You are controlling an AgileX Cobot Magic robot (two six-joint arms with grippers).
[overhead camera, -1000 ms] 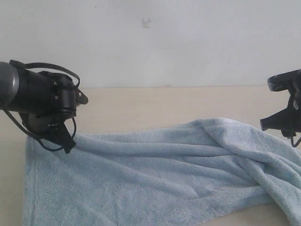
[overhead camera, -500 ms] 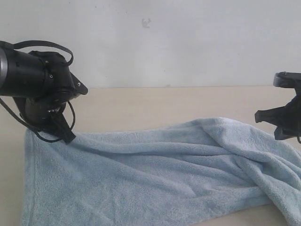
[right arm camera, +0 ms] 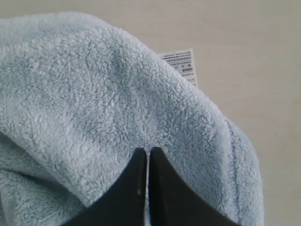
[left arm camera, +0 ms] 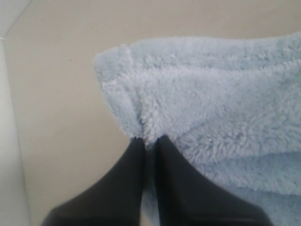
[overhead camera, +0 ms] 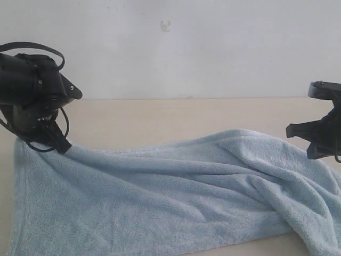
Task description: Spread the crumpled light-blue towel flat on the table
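We are pinching the towel [overhead camera: 176, 197] at one place while it is lying on the table [overhead camera: 176, 114], stretching across most of the table in the exterior view and running out of the picture at the lower right. Our left gripper [left arm camera: 148, 141] is biting a corner at the towel's left end. Its two dark fingers [left arm camera: 127, 179] are standing almost together, with only a thin ridge of fluffy pile showing between them, and the cloth is puckering into small folds where they are clamping it. Seen from outside, that corner is being held a little off the table, and the towel is sloping down from it toward the near edge. Our right gripper [right arm camera: 147, 153] is hovering empty over a rounded fold at the far right part of the towel. Its fingers [right arm camera: 129, 188] are likewise standing nearly shut, with nothing held between them. Just beyond that fold a small white tag [right arm camera: 181, 63] with printed lines is peeking out against the bare table. Between the two grippers the towel is not lying flat: long ridges are running from the left corner toward the right, and at the right end the cloth is bunching into thicker, overlapping folds. Behind the table the pale wall [overhead camera: 213, 48] is filling the upper part of the exterior view.
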